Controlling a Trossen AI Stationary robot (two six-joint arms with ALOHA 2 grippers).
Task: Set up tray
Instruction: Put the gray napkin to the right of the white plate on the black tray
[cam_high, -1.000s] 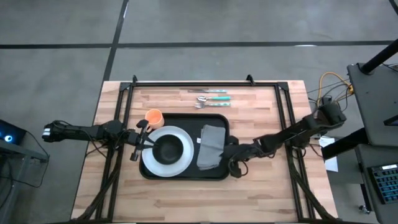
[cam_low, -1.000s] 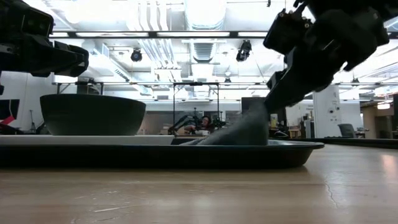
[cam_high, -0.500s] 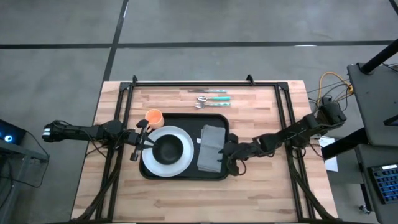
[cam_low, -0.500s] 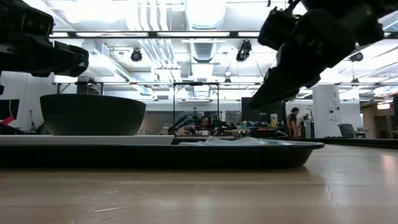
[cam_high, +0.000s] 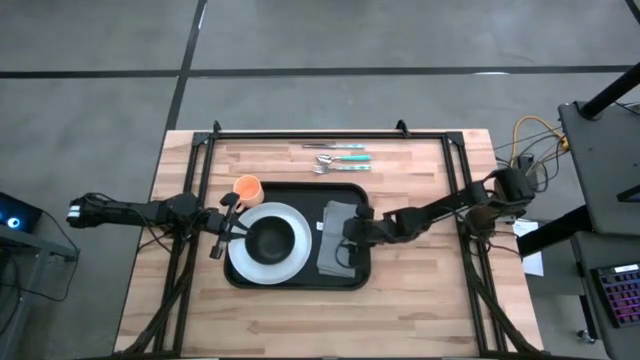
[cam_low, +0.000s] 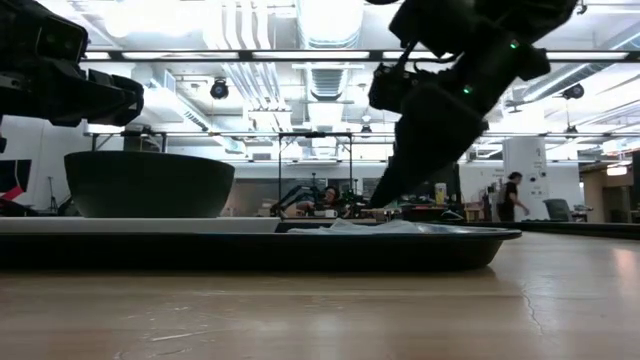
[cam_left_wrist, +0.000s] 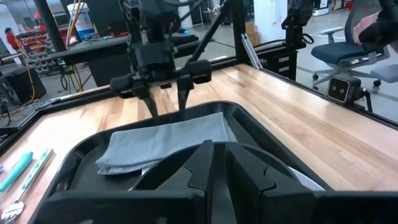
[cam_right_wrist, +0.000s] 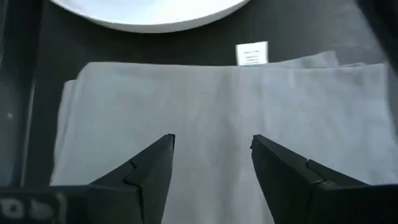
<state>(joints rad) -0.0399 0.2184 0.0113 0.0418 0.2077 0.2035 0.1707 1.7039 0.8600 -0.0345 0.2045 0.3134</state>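
Note:
The black tray (cam_high: 300, 284) lies mid-table and carries a white plate (cam_high: 290, 262) with a dark bowl (cam_high: 270, 238) on it. Beside the plate, a folded grey napkin (cam_high: 333, 250) lies flat on the tray's right part. My right gripper (cam_right_wrist: 211, 142) stands open a little above the napkin (cam_right_wrist: 217, 99), fingers slanting down from the table's right. My left gripper (cam_high: 236, 228) is shut and hangs level over the plate's left rim, touching nothing.
An orange cup (cam_high: 248, 187) stands on the tray's far left corner. Cutlery with teal handles (cam_high: 340, 157) lies near the table's far edge. A black frame (cam_high: 330, 133) borders the table's far side and both flanks. Bare wood shows along the near edge.
My right gripper has gone toward the table's left and a little toward the far edge, from the tray's right rim to over the napkin, tipping further down. The napkin's part that stood raised up to the fingers has fallen flat on the tray.

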